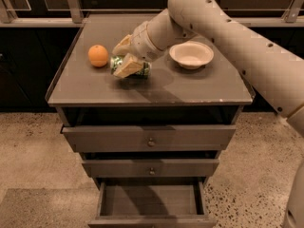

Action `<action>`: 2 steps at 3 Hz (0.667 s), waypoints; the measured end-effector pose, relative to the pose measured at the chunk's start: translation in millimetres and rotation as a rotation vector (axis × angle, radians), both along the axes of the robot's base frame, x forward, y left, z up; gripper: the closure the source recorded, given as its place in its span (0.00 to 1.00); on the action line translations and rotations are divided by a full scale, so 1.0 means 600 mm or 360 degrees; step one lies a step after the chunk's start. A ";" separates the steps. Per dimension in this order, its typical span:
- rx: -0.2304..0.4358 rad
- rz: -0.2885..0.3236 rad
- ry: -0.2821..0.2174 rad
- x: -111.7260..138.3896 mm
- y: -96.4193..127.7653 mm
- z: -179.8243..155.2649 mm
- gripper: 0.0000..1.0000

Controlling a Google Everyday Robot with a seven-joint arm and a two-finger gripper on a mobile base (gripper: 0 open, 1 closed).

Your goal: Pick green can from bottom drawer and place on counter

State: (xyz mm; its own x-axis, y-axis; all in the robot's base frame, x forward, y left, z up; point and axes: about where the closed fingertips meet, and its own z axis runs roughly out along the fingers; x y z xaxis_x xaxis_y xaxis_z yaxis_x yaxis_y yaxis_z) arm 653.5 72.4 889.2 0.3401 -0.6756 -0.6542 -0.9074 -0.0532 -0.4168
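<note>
The green can (141,69) lies on its side on the counter (95,91), between the orange and the bowl. My gripper (124,58) is over the can's left half, one finger behind it and one in front, opening around it. The can rests on or just above the counter top. Below, the bottom drawer (151,201) stands pulled open, and nothing shows inside it. The arm reaches in from the upper right.
An orange (98,55) sits on the counter's left side, close to the can. A white bowl (191,54) stands on the right. Two knobbed drawers (149,139) are slightly open. A railing runs behind the counter, and speckled floor lies around the cabinet.
</note>
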 end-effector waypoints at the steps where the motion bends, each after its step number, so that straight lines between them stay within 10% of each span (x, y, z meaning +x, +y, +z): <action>1: 0.0000 0.0000 0.0000 0.000 0.000 0.000 0.35; 2: 0.0000 0.0000 0.0000 0.000 0.000 0.000 0.10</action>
